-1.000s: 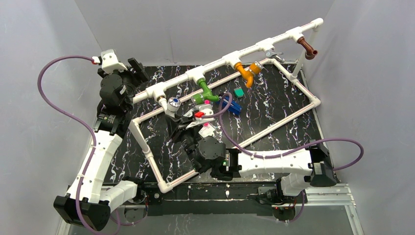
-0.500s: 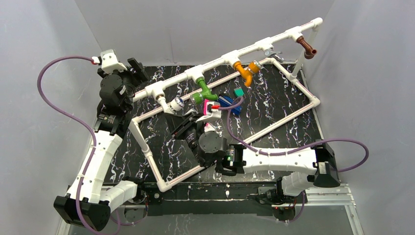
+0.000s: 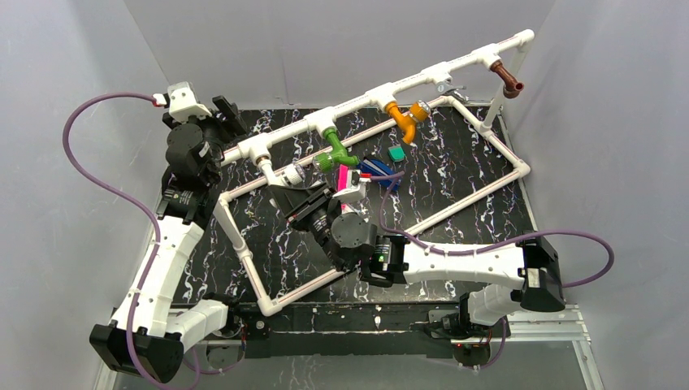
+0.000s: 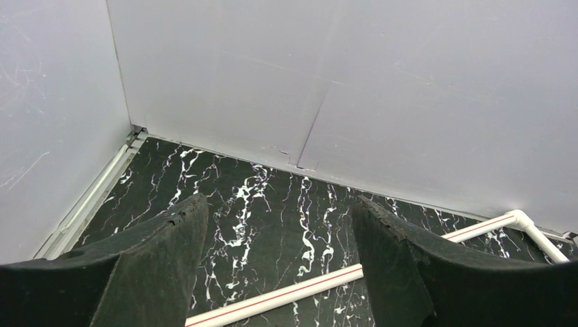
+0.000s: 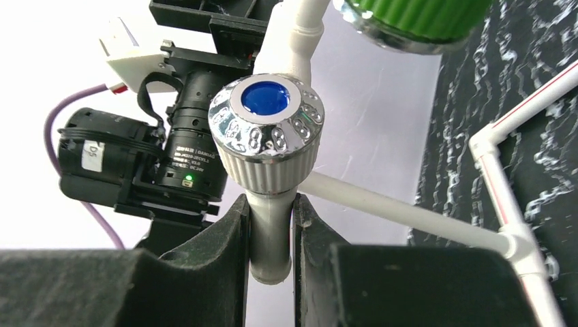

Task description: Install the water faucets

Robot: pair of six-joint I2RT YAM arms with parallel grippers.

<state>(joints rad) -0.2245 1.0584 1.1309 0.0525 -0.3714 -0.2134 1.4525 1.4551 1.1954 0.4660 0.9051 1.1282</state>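
Observation:
Along the raised bar of the white pipe frame [image 3: 357,104] hang the water faucets. The white faucet [image 3: 290,173] sits at the leftmost tee, then the green one [image 3: 335,152], the orange one [image 3: 404,119] and the brown one [image 3: 509,80]. My right gripper [image 3: 289,187] is shut on the white faucet's spout [image 5: 271,240], just below its chrome knob with a blue cap [image 5: 267,129]. The green knob [image 5: 409,17] shows at the top edge. My left gripper [image 4: 279,208] stands open and holds nothing at the back left corner, above a frame pipe [image 4: 300,289].
A flat blue piece [image 3: 375,169] and a small green block [image 3: 396,152] lie on the black marbled mat inside the frame. The frame's lower rectangle [image 3: 455,207] lies across the mat. Grey walls close in at the back and on both sides. The right arm's purple cable [image 3: 487,244] crosses the mat.
My right wrist has turned and moved a little while gripping the white faucet. The knob has swung round and the pipe frame has shifted slightly. The left arm has not moved.

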